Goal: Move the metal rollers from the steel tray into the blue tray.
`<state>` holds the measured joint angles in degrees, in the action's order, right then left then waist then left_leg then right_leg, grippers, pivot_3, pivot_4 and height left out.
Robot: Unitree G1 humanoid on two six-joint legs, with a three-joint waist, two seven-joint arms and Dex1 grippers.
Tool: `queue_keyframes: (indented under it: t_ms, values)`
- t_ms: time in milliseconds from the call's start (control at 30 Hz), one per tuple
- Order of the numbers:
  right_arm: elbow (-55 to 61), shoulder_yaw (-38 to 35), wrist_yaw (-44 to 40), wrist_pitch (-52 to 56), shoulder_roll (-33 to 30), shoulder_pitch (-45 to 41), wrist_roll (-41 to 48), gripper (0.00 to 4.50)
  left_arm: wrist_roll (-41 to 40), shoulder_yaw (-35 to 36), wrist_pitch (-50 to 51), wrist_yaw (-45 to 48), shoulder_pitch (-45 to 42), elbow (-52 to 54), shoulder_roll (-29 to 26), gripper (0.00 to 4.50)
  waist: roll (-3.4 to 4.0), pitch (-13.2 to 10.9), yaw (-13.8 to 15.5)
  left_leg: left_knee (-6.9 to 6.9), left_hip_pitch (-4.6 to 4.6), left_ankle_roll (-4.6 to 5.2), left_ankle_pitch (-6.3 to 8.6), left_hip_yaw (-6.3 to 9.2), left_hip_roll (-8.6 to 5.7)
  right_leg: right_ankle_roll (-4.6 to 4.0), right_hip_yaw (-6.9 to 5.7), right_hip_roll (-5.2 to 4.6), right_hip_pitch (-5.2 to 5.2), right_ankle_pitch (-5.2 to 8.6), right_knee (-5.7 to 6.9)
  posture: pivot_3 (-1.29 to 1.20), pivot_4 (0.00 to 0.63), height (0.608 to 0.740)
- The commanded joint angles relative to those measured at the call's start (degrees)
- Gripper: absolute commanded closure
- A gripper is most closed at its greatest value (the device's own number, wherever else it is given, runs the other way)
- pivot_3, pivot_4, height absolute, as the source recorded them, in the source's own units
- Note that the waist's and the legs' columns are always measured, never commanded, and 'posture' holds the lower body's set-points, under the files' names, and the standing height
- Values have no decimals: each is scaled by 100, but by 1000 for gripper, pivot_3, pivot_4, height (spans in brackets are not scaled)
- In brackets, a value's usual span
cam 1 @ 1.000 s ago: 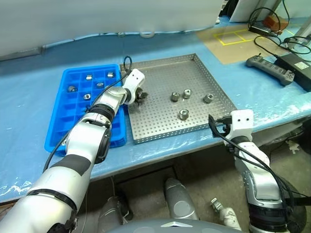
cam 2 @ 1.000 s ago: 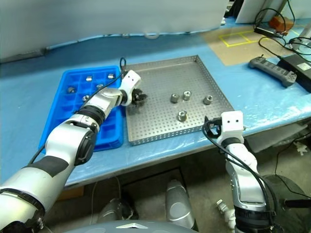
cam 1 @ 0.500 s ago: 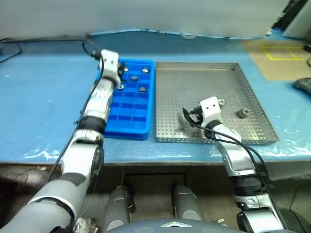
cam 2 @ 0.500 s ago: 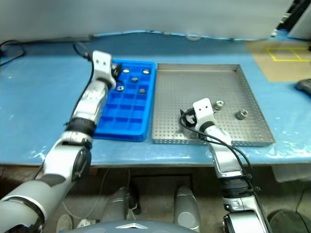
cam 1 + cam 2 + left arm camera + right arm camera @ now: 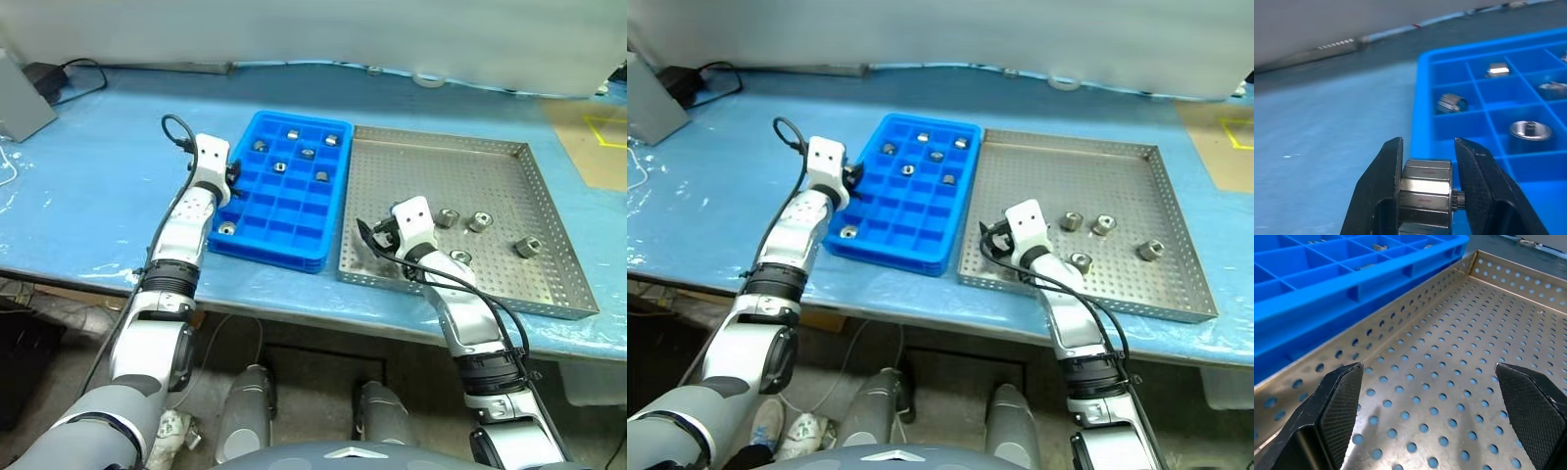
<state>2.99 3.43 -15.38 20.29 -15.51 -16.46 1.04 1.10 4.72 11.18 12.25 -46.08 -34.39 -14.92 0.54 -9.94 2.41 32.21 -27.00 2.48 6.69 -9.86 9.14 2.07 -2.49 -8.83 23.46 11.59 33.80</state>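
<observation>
The left gripper (image 5: 1426, 188) pinches 1 metal roller (image 5: 1426, 182) between its 2 fingers at the blue tray's (image 5: 257, 248) left rim — the open compartments lie just ahead and to its right. 4 rollers (image 5: 477, 221) remain in the steel tray (image 5: 451, 157), nearer the right gripper (image 5: 1435, 409) — its fingers spread wide, holding nothing.

You're facing a long workbench (image 5: 88, 166) covered in blue plastic film, wrinkled and glossy along its near edge. Behind it runs a pale grey wall (image 5: 323, 29). At far left a grey box (image 5: 20, 98) sits on the bench with a black adapter and cable (image 5: 54, 73) beside it. At far right lies a tan mat with yellow tape lines (image 5: 598, 137). Under the bench, a dull concrete floor (image 5: 313, 377).
</observation>
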Motion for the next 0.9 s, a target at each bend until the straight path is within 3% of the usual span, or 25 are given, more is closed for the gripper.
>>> queue_keyframes:
  t_ms: [33,167,367,500,667,800,900]
  values:
    - [166,-72,37,-100,18,52,-10,0,-20,-57,143,63,-107,-1,-43,3159,0,0,-1,1,-1,5,-11,-1,23,-3,1,25,4,-2,-1,-128,150,740]
    - [199,-101,80,-95,50,93,8,0,1,-126,264,119,-90,-8,-40,3159,0,0,-3,-8,-17,10,-44,-13,81,-25,16,85,53,1,3,-129,150,740]
    - [191,-77,90,-95,88,101,-6,0,27,-129,256,7,-168,16,-100,1264,0,0,-3,-6,-14,16,-41,-33,86,-31,46,94,61,3,0,-127,150,740]
    - [389,-306,51,-92,198,72,286,0,-490,24,30,671,-589,-198,4,1264,0,0,11,-5,-7,14,-42,-38,91,-48,55,98,63,-8,2,-143,150,740]
    - [1398,-1204,-141,272,695,58,1912,0,-719,-82,-982,1958,-1574,-1284,162,1264,0,0,34,-5,-9,17,-45,-42,84,-56,67,97,65,-14,4,-189,150,740]
    - [2009,-1845,90,648,630,74,2668,0,-670,-247,-1575,2784,-2202,-2292,618,1264,-2,2,3,-4,-6,35,-50,-56,68,-57,79,92,63,-14,0,-280,150,740]
    - [2565,-2344,366,887,593,120,3332,0,-469,-415,-1892,2867,-2421,-2901,1052,1264,-1,2,-36,-4,4,45,-45,-79,68,-56,92,76,66,-15,0,-330,150,740]
